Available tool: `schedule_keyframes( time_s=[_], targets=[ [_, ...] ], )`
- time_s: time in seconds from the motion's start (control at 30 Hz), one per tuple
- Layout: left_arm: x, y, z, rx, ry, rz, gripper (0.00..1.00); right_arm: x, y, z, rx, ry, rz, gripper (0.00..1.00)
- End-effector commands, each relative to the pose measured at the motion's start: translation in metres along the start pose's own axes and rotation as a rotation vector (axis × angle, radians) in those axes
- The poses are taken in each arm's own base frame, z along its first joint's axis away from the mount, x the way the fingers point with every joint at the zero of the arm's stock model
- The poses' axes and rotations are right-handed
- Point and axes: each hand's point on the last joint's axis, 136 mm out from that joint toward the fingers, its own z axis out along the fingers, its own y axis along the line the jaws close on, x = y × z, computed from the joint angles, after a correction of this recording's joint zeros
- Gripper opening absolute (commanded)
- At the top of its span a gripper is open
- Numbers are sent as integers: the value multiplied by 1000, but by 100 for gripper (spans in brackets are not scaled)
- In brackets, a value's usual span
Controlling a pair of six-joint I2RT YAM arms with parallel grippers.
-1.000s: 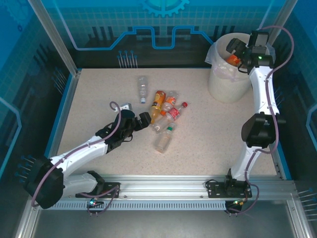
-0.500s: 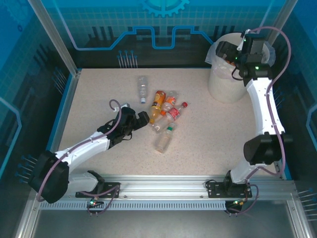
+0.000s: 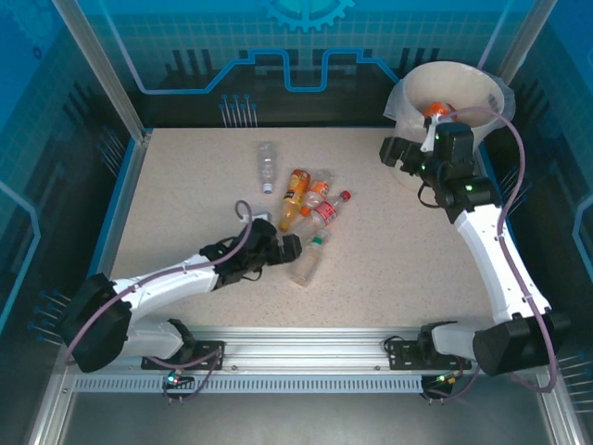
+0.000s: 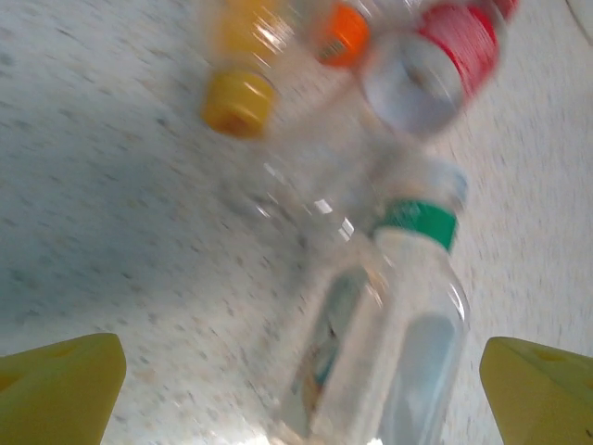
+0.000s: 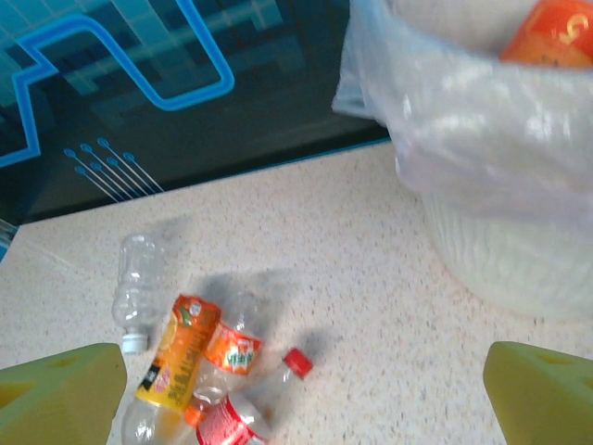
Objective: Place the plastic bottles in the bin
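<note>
Speckled beige table (image 3: pixel 185 185) inside a blue-panelled enclosure. Left gripper (image 3: pixel 291 248): low over the table, fingers spread wide, nothing held. In the wrist view the green-capped bottle (image 4: pixel 389 315) lies lengthwise ahead of the gap. Lone clear bottle (image 3: pixel 267 165): far side, apart from the rest. Cluster at centre: orange-labelled bottle (image 3: pixel 296 192) and red-capped bottle (image 3: pixel 326 209), touching, near the green-capped one. Right gripper (image 3: pixel 389 153): just beside the bin (image 3: pixel 463 83), fingers apart, empty. Bin: far right corner, one orange bottle (image 3: pixel 435 109) inside. Step in hand, as judged: left arm reaching for the green-capped bottle. Next move calls for settling over its body and closing squarely, since a round bottle may roll.
</note>
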Motion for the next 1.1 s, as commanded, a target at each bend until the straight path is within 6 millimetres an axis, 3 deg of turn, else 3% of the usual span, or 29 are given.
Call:
schedule_keyframes(
  time_s=[0.0,0.2,0.47,0.63,0.9,1.07],
  targets=[
    [25,1,4,-80,16,174,99,1,1,-11,-22,-38,32,100],
    [53,-6,19,-170,63,386,99,13,-5,-12,-4,-3,30,100],
    [63,-24,44,-205,100,565,98,15,-7,-12,0,10,31,100],
    [68,-23,53,-232,93,592,88,15,-8,-14,4,12,29,100],
    [75,-20,60,-225,93,568,63,17,-6,-12,-8,18,19,100],
    [73,-20,58,-229,84,558,56,21,-5,-11,-28,14,24,100]
  ],
)
